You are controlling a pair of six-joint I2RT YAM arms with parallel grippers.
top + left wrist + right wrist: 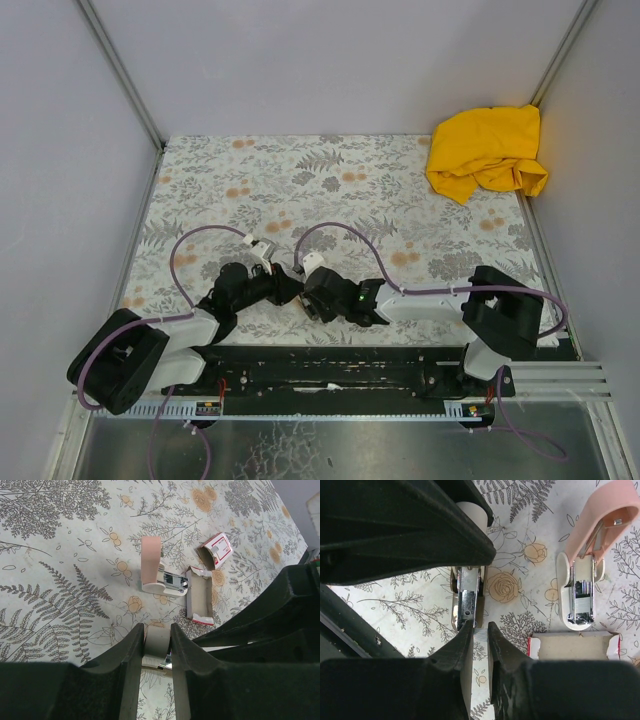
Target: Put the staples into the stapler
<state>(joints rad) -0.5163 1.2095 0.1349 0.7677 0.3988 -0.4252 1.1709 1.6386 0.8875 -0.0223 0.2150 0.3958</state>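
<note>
A floral-patterned surface [330,180] is enclosed by pale walls. At its near middle, the right gripper [480,630] is pinched on a thin strip of staples [481,652]. The strip is lined up with the open metal channel of the stapler [467,600], apparently so that it can be slid in lengthwise; whether its tip has entered cannot be told. The left gripper [157,630] is clamped on the stapler's cream lid [157,642], judged to be holding it raised and steady so the channel is exposed. Just beside, a second stapler [582,590], pink, is laid open next to the torn box [200,597]. A yellow cloth [487,150] is bunched well apart in the far corner.
</note>
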